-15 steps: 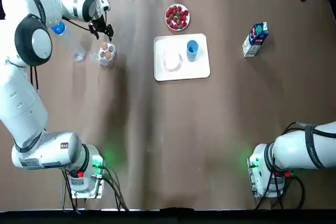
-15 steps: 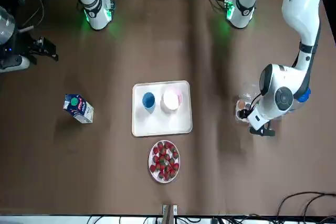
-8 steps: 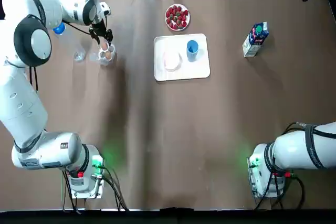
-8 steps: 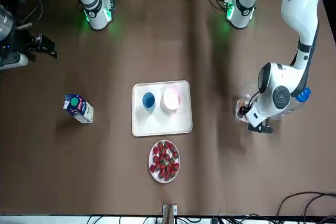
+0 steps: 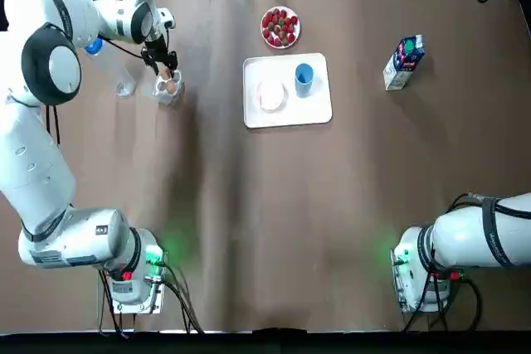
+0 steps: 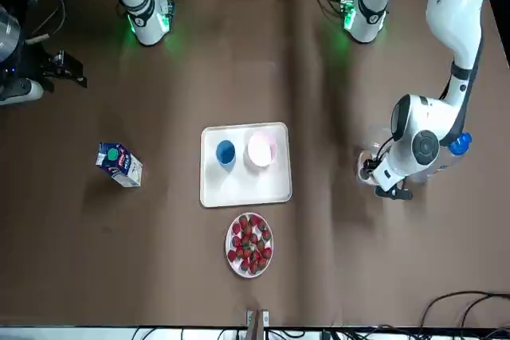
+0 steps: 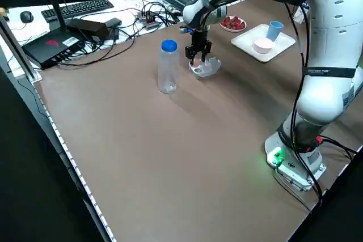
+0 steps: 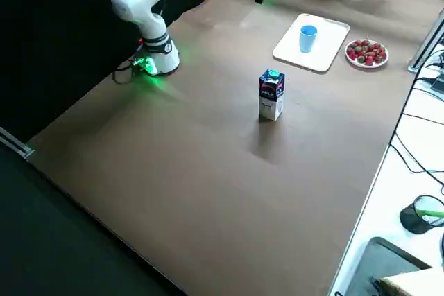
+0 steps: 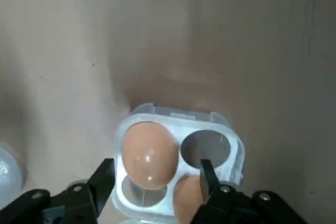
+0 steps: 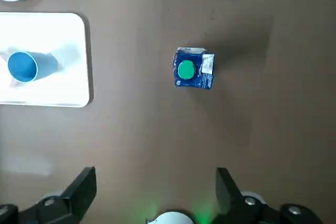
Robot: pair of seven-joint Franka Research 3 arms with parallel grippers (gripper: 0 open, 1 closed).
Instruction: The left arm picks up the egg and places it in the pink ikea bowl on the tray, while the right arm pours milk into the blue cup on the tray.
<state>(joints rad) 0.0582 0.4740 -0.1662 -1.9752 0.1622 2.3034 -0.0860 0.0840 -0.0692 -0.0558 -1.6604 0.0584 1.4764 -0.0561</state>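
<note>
A clear plastic carton [image 5: 168, 87] holding two brown eggs lies at the far left of the table. My left gripper [image 5: 165, 65] is low over it and open. In the left wrist view its fingers [image 9: 105, 178] stand on either side of one egg [image 9: 148, 153] without touching it. The white tray [image 5: 316, 110] carries the pink bowl [image 5: 271, 95] and the blue cup [image 5: 304, 77]. The milk carton [image 5: 404, 61] stands upright to the right of the tray. My right gripper [image 10: 155, 184] is open high above the table, far from the milk carton [image 10: 193, 68].
A plate of strawberries [image 5: 280, 26] sits just behind the tray. A clear water bottle [image 5: 108, 62] with a blue cap stands close to the egg carton, on its outer side. Cables and electronics lie beyond the table's far edge.
My left gripper has come down and in from behind the egg carton, and its fingers now straddle one egg. The right arm has stayed where it was.
</note>
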